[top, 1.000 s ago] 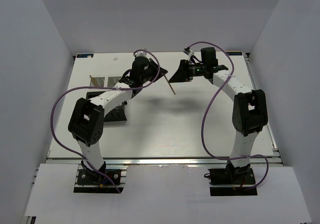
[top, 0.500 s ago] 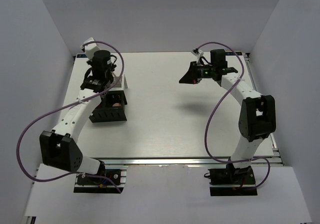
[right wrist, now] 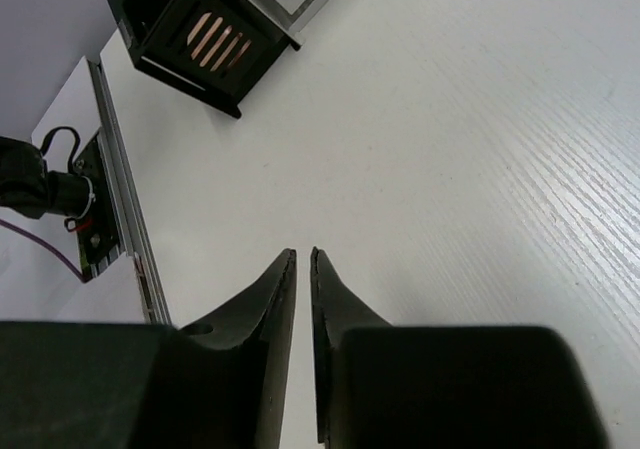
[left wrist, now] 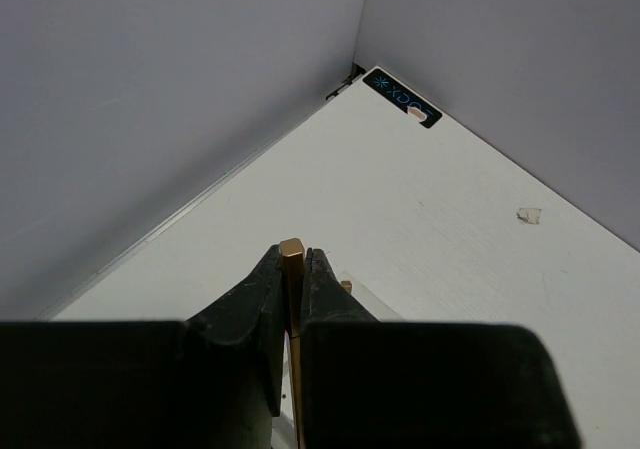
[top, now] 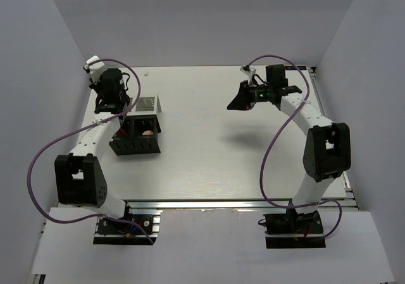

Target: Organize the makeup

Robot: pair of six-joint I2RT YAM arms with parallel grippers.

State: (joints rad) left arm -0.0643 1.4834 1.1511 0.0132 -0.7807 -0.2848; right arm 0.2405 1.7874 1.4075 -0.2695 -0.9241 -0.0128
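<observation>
My left gripper (left wrist: 291,259) is shut on a thin wooden stick (left wrist: 291,252), whose end pokes out between the fingertips. In the top view, the left gripper (top: 112,105) hangs at the far left, over the back end of the black organizer box (top: 135,146). A peach-pink disc (top: 146,131) lies in one of the box's compartments. A second wooden stick tip (left wrist: 345,286) shows just right of the left fingers. My right gripper (right wrist: 303,254) hovers above the bare table with its jaws a narrow slit apart and nothing between them. In the top view the right gripper (top: 234,104) is at the back right.
A grey slotted panel (top: 149,103) leans at the back of the box. The side wall and the table's back-left corner, with a black label (left wrist: 400,97), are close to the left gripper. The organizer box (right wrist: 195,29) is far from the right gripper.
The left arm swung from the table's middle to the far left with the stick held. The right jaws went from wide apart to a narrow slit, and the right arm shifted slightly.
</observation>
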